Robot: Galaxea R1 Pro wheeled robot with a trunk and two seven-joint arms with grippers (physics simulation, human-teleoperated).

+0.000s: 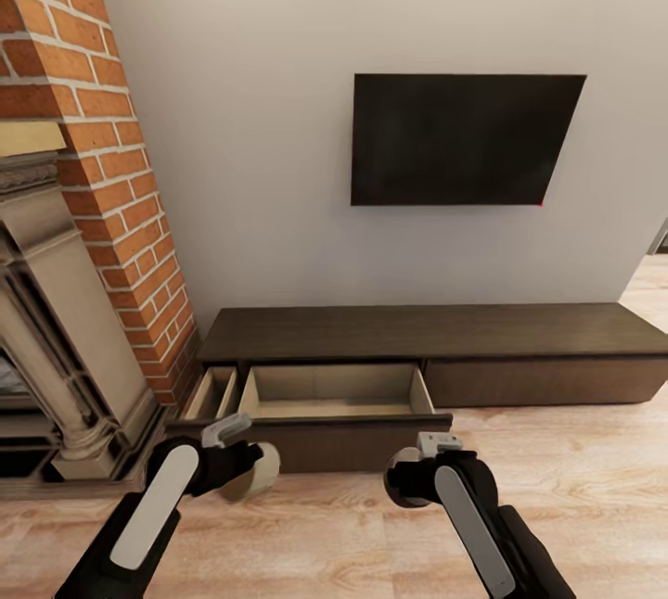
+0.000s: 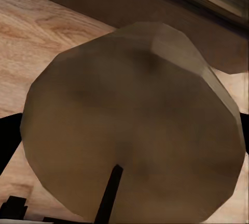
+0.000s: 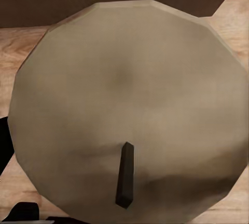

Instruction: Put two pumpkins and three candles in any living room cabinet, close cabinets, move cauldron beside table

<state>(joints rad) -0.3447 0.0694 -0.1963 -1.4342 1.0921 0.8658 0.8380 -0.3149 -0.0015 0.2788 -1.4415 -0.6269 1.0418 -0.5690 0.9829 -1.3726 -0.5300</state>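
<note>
Holding one candle (image 2: pixel 129 125) in the left gripper (image 1: pixel 243 462) and another candle (image 3: pixel 129 115) in the right gripper (image 1: pixel 413 477), the robot faces the cabinet (image 1: pixel 436 330). Just ahead of both grippers a wide drawer (image 1: pixel 334 392) stands open and looks empty; a narrower one beside it is open too. Nothing seems stowed yet; drawers remain unclosed.

Both arms reach forward, left end effector (image 1: pixel 243 469) and right end effector (image 1: pixel 408 478) each clamped on a load.

Even soft light, blurry wrist close-ups
</note>
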